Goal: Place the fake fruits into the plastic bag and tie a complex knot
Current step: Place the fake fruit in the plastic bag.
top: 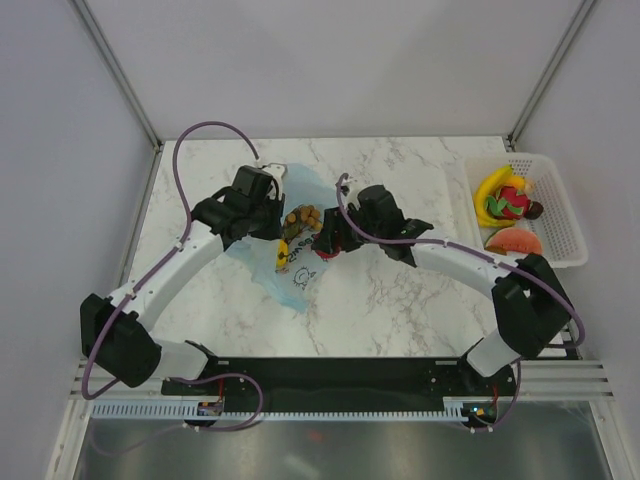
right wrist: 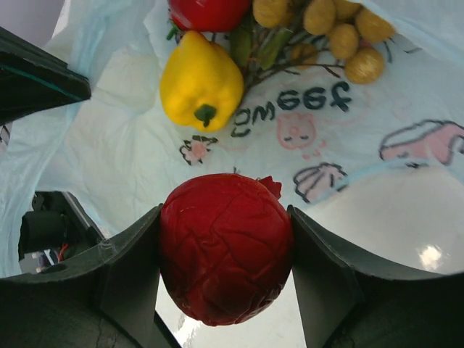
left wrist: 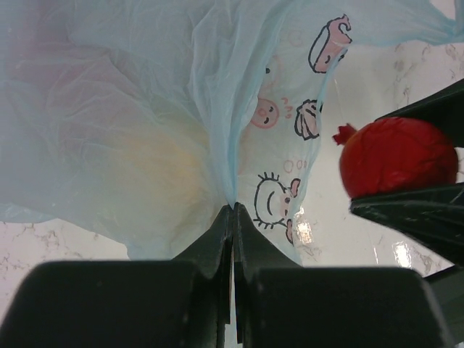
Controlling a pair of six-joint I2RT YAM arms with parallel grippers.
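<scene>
My left fingers [left wrist: 217,239] are pinched fully together on a fold of the thin translucent light-blue plastic bag [left wrist: 109,145], which lies on the marble worktop [top: 380,300] between the arms. The film looks limp and slippery, so I'd hold it bunched at the rim or a handle. My right fingers [right wrist: 127,268], spread wide, clamp one round red plastic toy fruit [right wrist: 225,254] across its middle, just beside the bag. It seems light, stiff and smooth.

In the bag I count three: a yellow pepper [right wrist: 201,83], a second red fruit [right wrist: 209,11] and a tan cluster [right wrist: 333,29]. The one white mesh basket [top: 565,215] holds at least four more.
</scene>
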